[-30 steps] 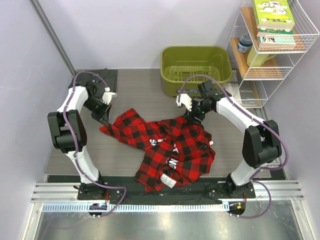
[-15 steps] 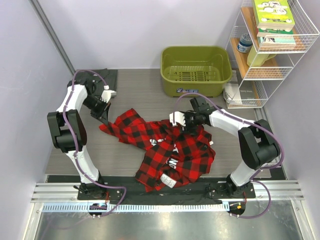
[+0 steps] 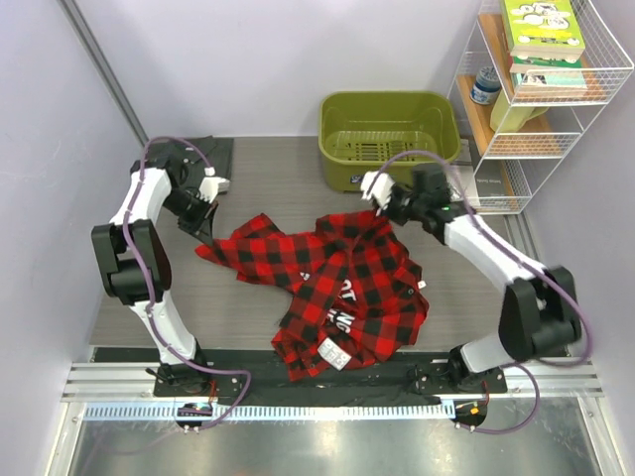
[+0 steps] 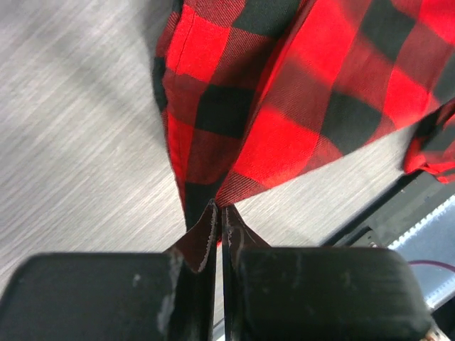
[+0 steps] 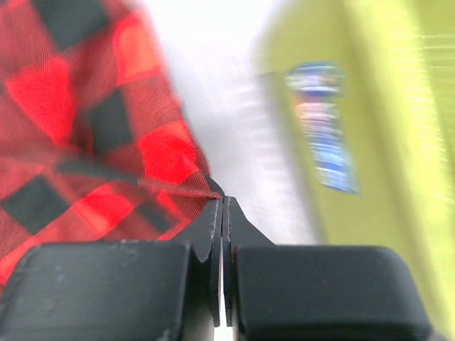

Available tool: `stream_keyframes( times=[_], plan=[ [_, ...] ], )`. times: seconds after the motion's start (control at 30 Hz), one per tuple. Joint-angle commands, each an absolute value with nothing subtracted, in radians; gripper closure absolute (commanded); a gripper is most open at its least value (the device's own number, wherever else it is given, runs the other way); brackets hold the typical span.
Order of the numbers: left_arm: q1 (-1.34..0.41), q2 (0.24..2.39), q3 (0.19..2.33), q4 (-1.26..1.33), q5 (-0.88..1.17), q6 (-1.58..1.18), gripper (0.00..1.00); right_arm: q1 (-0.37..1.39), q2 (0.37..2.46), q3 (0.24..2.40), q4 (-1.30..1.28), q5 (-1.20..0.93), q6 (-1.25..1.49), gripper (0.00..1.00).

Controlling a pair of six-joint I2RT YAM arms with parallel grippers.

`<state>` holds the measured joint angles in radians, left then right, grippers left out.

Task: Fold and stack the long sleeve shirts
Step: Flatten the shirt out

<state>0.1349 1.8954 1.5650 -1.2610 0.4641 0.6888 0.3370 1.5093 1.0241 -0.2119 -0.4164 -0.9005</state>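
Plaid shirt [image 3: 337, 288] rumpled at centre of table [image 3: 278, 178], white neck label near 6 o'clock edge.
Left gripper [image 3: 203, 226] at 9 o'clock: jaws pressed together, pinching sleeve tip.
Right gripper [image 3: 382, 203] at 1 o'clock: jaws pressed together, pinching shirt edge just in front of green basket [image 3: 389, 139].
Basket at 12–1 o'clock: slotted floor showing.
Wire rack [image 3: 595, 94] at 2 o'clock: books [image 3: 541, 30] on top shelf, can [image 3: 485, 84] below.
Grey shirt [image 3: 205, 151] flat at 11 o'clock corner, apart from both grippers.
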Motion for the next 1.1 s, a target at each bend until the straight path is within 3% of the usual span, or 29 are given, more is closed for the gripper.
stream_keyframes(
  times=[0.0, 0.33, 0.5, 0.6, 0.8, 1.07],
  plan=[
    [0.153, 1.761, 1.534, -1.166, 0.472, 0.724, 1.0, 0.27, 1.291, 1.121, -0.196, -0.427, -0.709, 0.99],
    [0.164, 1.606, 1.508, -0.91, 0.497, 0.621, 1.0, 0.206, 1.157, 1.21, -0.199, -0.301, -0.514, 0.99],
    [0.042, 1.612, 1.629, -1.08, 0.558, 0.687, 1.0, 0.206, 1.144, 1.269, -0.209, -0.278, -0.459, 0.99],
    [-0.088, 1.591, 1.583, -1.108, 0.517, 0.68, 1.0, 0.206, 1.129, 1.249, -0.215, -0.238, -0.463, 0.99],
    [-0.271, 1.545, 1.382, -0.902, 0.339, 0.569, 1.0, 0.206, 1.086, 1.187, -0.216, -0.176, -0.465, 0.99],
    [-0.252, 1.654, 1.403, -0.844, 0.276, 0.525, 1.0, 0.206, 1.069, 1.152, -0.242, -0.176, -0.456, 0.99]
  ],
)
